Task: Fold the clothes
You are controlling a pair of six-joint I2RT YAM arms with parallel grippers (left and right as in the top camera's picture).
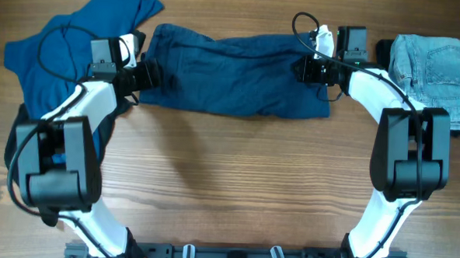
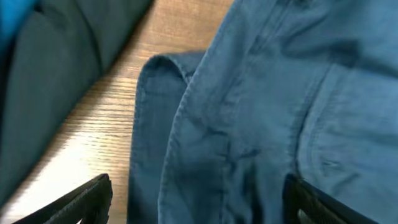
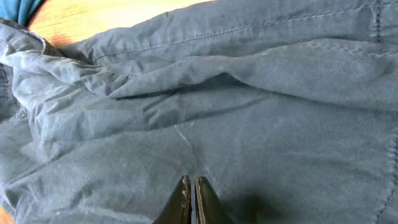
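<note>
The dark navy shorts (image 1: 240, 75) lie spread flat across the far middle of the table. My left gripper (image 1: 151, 75) is at their left end. In the left wrist view its fingers (image 2: 199, 205) are wide open, straddling a folded edge of the shorts (image 2: 249, 124). My right gripper (image 1: 302, 70) is at their right end. In the right wrist view its fingers (image 3: 191, 199) are pressed together over the wrinkled shorts fabric (image 3: 217, 112), with nothing visibly pinched. A brighter blue shirt (image 1: 54, 51) lies at the far left. Light-wash jeans (image 1: 439, 68) lie at the far right.
Dark fabric (image 2: 56, 74) lies just left of the shorts in the left wrist view, with bare wood (image 2: 99, 137) between. Black cables loop over the shirt and near the right wrist. The wooden tabletop (image 1: 236, 176) stretches in front of the shorts.
</note>
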